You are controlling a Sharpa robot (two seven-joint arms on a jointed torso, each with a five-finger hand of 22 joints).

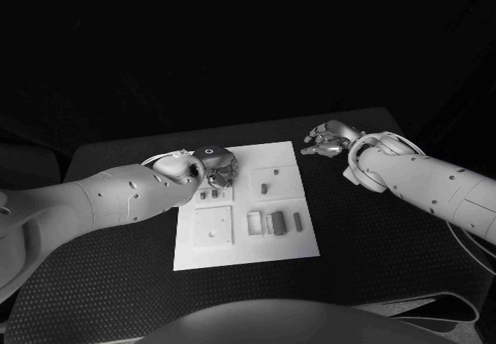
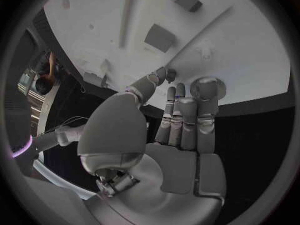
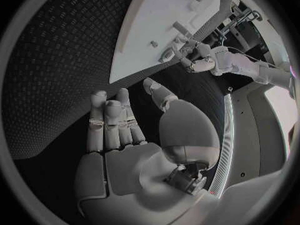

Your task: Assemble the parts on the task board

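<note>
The white task board (image 1: 243, 247) lies in the middle of the black table. On it are small grey parts: a pair (image 1: 210, 193) near its left side, one (image 1: 264, 188) in a recess, and several (image 1: 277, 222) in a row at mid-right. My left hand (image 1: 214, 169) hovers over the board's far left part with its fingers (image 2: 181, 110) partly curled and nothing between them. A small dark piece (image 2: 170, 74) sits by the thumb tip; whether they touch I cannot tell. My right hand (image 1: 329, 140) hangs over bare table beyond the board's far right corner, its fingers (image 3: 112, 120) half bent and palm empty.
A raised square plate (image 1: 214, 226) takes up the board's near left. Grey blocks (image 2: 159, 37) stand on the board ahead of the left hand. Black textured table (image 1: 383, 251) surrounds the board on all sides.
</note>
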